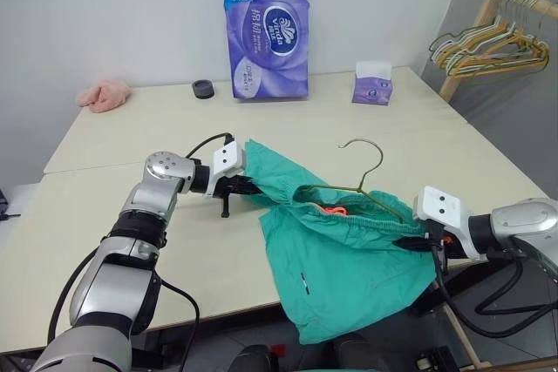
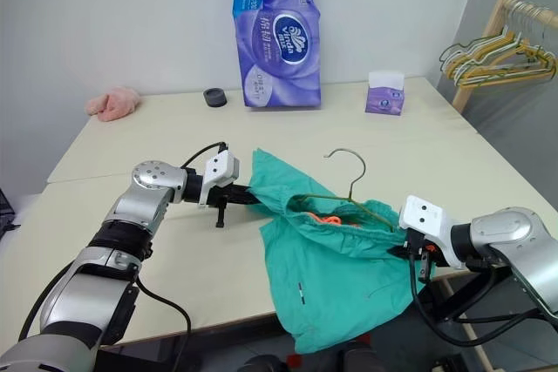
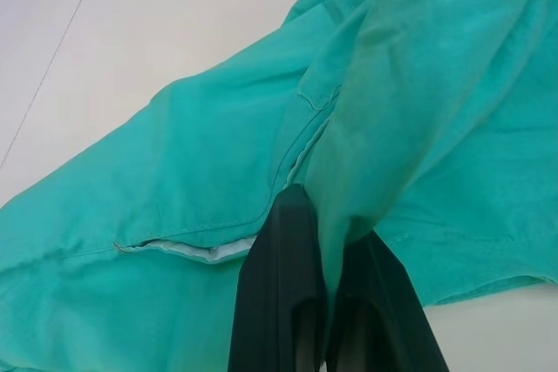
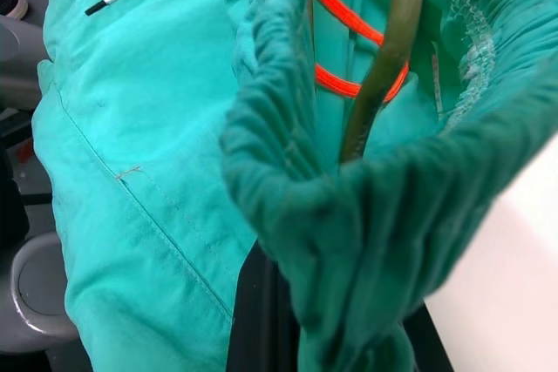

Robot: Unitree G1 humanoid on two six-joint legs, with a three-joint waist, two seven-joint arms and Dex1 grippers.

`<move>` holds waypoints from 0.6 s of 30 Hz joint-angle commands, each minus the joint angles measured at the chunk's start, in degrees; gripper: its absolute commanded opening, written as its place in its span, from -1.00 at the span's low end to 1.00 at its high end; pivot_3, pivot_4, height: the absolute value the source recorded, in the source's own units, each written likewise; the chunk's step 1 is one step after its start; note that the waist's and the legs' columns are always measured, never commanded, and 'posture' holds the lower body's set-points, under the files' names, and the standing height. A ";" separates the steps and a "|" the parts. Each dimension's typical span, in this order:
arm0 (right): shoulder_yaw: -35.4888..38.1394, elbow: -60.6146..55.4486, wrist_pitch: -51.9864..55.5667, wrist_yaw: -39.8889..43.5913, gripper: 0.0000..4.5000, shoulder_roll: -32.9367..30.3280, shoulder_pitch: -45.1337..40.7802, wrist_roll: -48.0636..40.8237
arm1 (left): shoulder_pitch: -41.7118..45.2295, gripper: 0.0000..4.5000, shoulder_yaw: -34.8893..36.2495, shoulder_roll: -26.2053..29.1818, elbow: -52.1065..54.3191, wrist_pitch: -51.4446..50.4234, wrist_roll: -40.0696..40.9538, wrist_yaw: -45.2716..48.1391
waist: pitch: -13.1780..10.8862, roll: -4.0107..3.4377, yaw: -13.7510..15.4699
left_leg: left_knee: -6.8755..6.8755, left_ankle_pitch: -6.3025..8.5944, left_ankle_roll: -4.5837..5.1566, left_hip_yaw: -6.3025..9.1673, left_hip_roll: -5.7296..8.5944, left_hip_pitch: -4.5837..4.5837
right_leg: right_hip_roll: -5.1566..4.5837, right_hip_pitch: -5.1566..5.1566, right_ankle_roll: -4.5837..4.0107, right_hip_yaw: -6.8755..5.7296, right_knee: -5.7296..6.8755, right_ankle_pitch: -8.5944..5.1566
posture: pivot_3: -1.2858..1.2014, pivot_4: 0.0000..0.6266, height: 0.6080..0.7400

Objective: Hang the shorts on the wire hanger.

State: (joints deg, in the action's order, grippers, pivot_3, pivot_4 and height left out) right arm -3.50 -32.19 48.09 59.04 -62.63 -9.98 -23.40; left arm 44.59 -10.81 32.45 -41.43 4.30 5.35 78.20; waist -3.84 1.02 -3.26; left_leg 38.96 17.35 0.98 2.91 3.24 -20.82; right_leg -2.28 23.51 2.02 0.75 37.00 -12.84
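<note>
Head view: the shorts (image 1: 349, 259) droop over the table (image 1: 131, 215) front edge, hiding only the lower part of the wire hanger (image 1: 366, 176). Left wrist view: left gripper (image 3: 327, 302) fingers pinch a fabric fold. Right wrist view: right gripper (image 4: 340, 337) fingers clamp the gathered waistband, tips hidden.

Both head cameras look forward and down over the table (image 1: 105, 141), a little apart, sharing the shorts (image 1: 349, 259), hanger (image 1: 370, 182) and both arms. Each wrist camera sits tight against the shorts, looking along its own fingers (image 3: 279, 302) into the cloth.
</note>
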 commanded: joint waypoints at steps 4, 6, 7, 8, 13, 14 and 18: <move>0.50 -1.61 -0.02 -1.04 -1.00 0.92 -2.49 -0.83 | -1.10 -0.99 0.16 -0.02 4.11 -0.33 0.25 0.99 | 0.00 0.00 -0.02 | 0.00 0.00 0.00 0.00 0.00 0.00 | 0.00 0.00 0.00 0.01 0.00 0.00 | -0.10 -0.95 1.00; 0.58 -1.69 0.01 -1.12 -1.00 1.05 -2.62 -0.94 | -1.54 -0.99 -0.30 0.26 4.78 -2.47 0.19 1.94 | 0.00 0.00 -0.02 | 0.00 0.00 0.00 0.00 0.00 0.00 | 0.00 0.00 0.00 0.00 0.00 0.00 | -0.10 -0.95 1.00; 0.76 -1.77 -0.02 -1.26 -1.00 1.20 -2.64 -1.01 | -1.66 -0.99 -0.40 0.39 5.02 -3.72 0.08 2.06 | 0.00 0.00 -0.01 | 0.00 0.00 0.00 0.00 0.00 0.00 | 0.00 0.00 0.00 0.01 0.00 0.00 | -0.10 -0.95 1.00; 0.86 -1.80 -0.06 -1.39 -1.00 1.34 -2.65 -1.05 | -1.75 -0.99 -0.40 0.48 5.22 -4.34 -0.09 2.02 | 0.00 0.00 0.01 | 0.00 0.00 0.00 0.00 0.00 0.00 | 0.00 0.00 0.00 0.01 0.00 0.00 | -0.10 -0.94 1.00; 1.14 -2.14 -0.09 -1.78 -1.00 1.53 -2.35 -1.23 | -2.02 -0.44 0.15 -0.17 6.35 -3.52 -0.72 0.02 | 0.00 0.00 -0.01 | 0.00 0.00 0.00 0.00 0.00 0.00 | 0.00 0.00 0.01 0.01 0.00 0.00 | -0.10 -0.94 1.00; 1.14 -2.16 -0.10 -1.85 -1.00 1.52 -2.33 -1.27 | -2.04 -0.31 0.29 -0.33 6.44 -3.36 -0.75 -0.32 | 0.00 0.00 0.00 | 0.00 0.00 0.00 0.00 0.00 0.00 | 0.00 0.00 0.00 0.01 0.00 0.01 | -0.10 -0.94 1.00; 1.63 -2.67 0.32 -2.76 -1.00 2.18 -2.00 -1.73 | -2.01 0.24 2.31 -1.13 5.96 -2.67 0.13 -3.92 | 0.01 0.01 0.00 | 0.00 0.00 0.00 0.00 0.00 0.00 | 0.00 0.00 0.01 0.01 0.00 0.01 | -0.11 -0.94 1.00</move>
State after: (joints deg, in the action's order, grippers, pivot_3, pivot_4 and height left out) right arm -3.61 -33.46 48.29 57.09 -60.76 -11.54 -24.17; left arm 42.19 -10.78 31.15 -36.52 0.74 4.59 75.73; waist -3.83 1.03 -3.26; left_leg 38.96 17.35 0.98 2.91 3.24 -20.82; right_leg -2.29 23.51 2.02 0.76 37.00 -12.83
